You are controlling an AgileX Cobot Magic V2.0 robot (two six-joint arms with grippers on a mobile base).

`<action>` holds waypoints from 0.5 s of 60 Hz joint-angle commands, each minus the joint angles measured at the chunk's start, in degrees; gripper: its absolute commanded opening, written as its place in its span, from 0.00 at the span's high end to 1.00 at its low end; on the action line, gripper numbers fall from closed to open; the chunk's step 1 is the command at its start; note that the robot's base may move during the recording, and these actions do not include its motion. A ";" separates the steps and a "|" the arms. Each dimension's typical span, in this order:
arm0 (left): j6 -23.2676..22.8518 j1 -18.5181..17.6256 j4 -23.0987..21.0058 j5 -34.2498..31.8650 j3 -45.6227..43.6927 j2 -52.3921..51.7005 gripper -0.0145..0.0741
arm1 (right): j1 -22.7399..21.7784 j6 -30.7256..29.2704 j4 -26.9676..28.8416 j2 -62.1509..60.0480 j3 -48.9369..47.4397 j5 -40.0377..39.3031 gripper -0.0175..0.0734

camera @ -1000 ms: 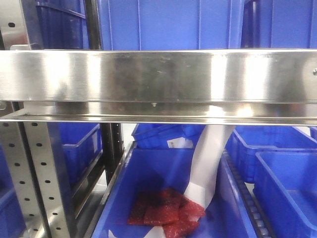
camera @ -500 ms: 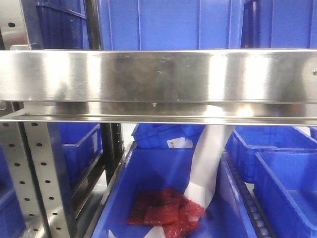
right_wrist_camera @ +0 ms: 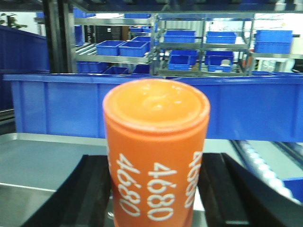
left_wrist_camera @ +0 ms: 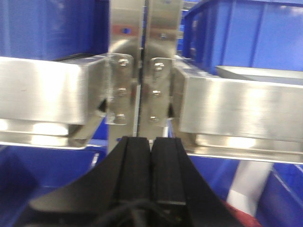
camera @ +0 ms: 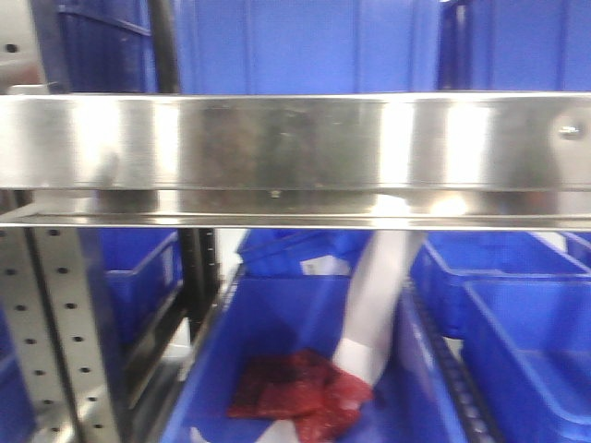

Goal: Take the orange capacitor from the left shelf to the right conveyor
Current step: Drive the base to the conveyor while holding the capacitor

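Observation:
In the right wrist view my right gripper [right_wrist_camera: 156, 189] is shut on the orange capacitor [right_wrist_camera: 156, 151], a cylinder printed with white "4680". Its black fingers [right_wrist_camera: 94, 189] press on both sides of it. The capacitor is held in front of a long blue bin [right_wrist_camera: 260, 113], above a grey metal surface. In the left wrist view my left gripper [left_wrist_camera: 151, 156] is shut and empty, pointing at the steel shelf upright [left_wrist_camera: 142, 71]. Neither gripper shows in the front view, and the conveyor cannot be told apart there.
A steel shelf beam [camera: 295, 148] fills the front view. Below it a blue bin [camera: 277, 323] holds red packets [camera: 295, 392] and a white strip [camera: 374, 305]. More blue bins [camera: 517, 314] sit right. Rollers [right_wrist_camera: 258, 156] show at right in the right wrist view.
The front view has shifted slightly and blurred; the shelf, bins and red packets now sit a little further left in the frame. Nothing else has visibly changed.

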 commanded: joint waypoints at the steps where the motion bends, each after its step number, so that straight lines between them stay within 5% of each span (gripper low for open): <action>1: 0.03 0.01 0.00 -4.72 -0.24 -1.13 0.95 | -0.29 -0.11 -0.47 0.60 -1.56 -5.15 0.62; 30: 0.03 0.01 0.00 -4.72 -0.24 -1.13 0.95 | -0.29 -0.11 -0.47 0.60 -1.56 -5.15 0.62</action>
